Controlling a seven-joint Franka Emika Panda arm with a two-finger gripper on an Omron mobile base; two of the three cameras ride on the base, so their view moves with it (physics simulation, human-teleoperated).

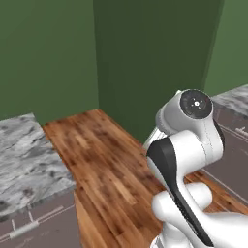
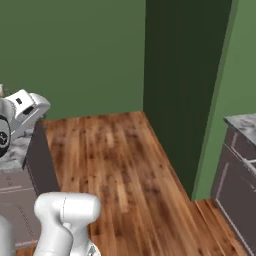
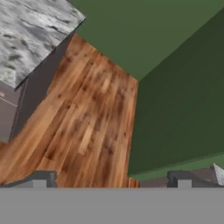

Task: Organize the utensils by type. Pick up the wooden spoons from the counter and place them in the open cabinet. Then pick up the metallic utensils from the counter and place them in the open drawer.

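Two stretches of marbled bench (image 1: 26, 155) show in the left base view: one at the lower left, its grey-brown cabinet front with a silver bar handle (image 1: 24, 230) below the edge, and another at the far right (image 1: 235, 99) behind the white arm (image 1: 186, 160), which rises from the lower right and bends back over the wooden floor (image 1: 101, 160). Dark green walls (image 1: 145, 58) close off the far side. In the right base view the arm's upper part (image 2: 22, 112) sits at the left edge over a marbled bench top (image 2: 15, 145) with a dark side panel below, while a second bench (image 2: 242, 122) with grey-brown fronts stands at the right edge, well apart across the plank floor. In the hand view the pincer (image 3: 111, 179) stands released, its two dark tips wide apart at the bottom, grasping nothing; beneath it lies bare floor. The marbled bench corner (image 3: 30, 35) lies at the upper left of that view, well apart from the tips, with its grey cabinet side dropping to the floor. A small pale shape (image 3: 218, 174) at the right edge may be another bench edge, though it is too cropped to tell.
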